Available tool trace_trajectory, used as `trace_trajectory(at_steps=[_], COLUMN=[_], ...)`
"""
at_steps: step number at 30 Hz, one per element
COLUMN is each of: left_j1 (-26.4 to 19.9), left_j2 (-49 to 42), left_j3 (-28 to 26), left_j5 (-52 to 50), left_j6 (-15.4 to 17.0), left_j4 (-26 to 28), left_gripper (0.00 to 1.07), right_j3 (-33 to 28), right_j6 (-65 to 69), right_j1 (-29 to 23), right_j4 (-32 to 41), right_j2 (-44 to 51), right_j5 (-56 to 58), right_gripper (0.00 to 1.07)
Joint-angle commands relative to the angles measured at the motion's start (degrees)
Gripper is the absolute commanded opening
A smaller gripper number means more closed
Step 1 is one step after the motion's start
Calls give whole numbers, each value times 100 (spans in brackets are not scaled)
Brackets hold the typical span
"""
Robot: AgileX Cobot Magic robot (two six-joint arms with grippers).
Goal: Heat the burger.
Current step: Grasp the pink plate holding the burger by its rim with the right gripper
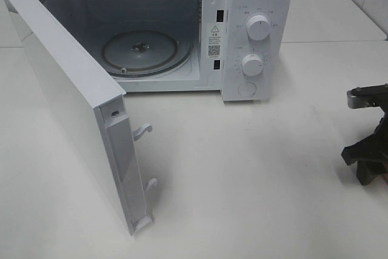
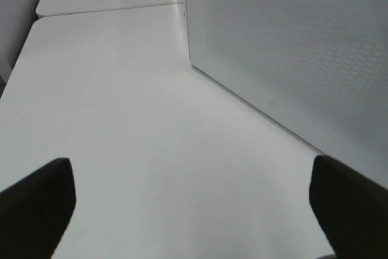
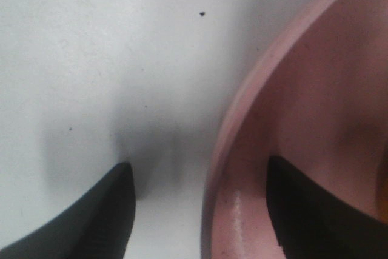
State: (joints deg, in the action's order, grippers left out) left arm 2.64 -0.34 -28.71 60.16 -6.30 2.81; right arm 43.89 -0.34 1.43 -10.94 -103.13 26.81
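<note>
Only the burger's edge is in view, on the pink plate at the right edge of the right wrist view. The white microwave [image 1: 257, 4] stands at the back of the table with its door [image 1: 66, 89] swung wide open to the left. Its glass turntable [image 1: 145, 50] is bare. My right gripper [image 3: 197, 177] straddles the rim of a round pink plate [image 3: 315, 89]: one finger rests over the table, the other inside the plate, and they stand apart without touching the rim. In the exterior high view only the right arm [image 1: 367, 150] shows, at the right edge. My left gripper [image 2: 191, 207] is open above the bare table, beside the door's outer face [image 2: 291, 40].
The open door juts toward the table's front edge, with two latch hooks [image 1: 145, 130] on its free end. The microwave's two knobs [image 1: 259, 26] sit on its right panel. A seam [image 2: 109, 9] joins a second table behind the left side.
</note>
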Motion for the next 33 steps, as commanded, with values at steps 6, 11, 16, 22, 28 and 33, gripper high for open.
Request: trace_trajectory(at_steps=[6,11,16,22,28,33], left_j1=[23,23,23,23,23,23], left_j2=[-132,-132,-132,-132,-132,-132], left_j3=[23,23,23,23,23,23], left_j5=[-52,-52,-52,-52,-52,-52], left_j6=[11,11,11,11,11,11], left_j4=[23,23,23,23,23,23], left_gripper=[98,98,98,98,98,98], right_j3=[11,11,11,11,11,11], right_j6=[34,34,97,321,739,974], right_j1=[40,40,40,34,29,29], right_j4=[-149,-143,-97,-229,-533,-705], right_j2=[-40,-40,-40,-29,-23,120], right_j5=[-69,-69,-80,-69,189,275], right_gripper=[17,0,0,0,0,0])
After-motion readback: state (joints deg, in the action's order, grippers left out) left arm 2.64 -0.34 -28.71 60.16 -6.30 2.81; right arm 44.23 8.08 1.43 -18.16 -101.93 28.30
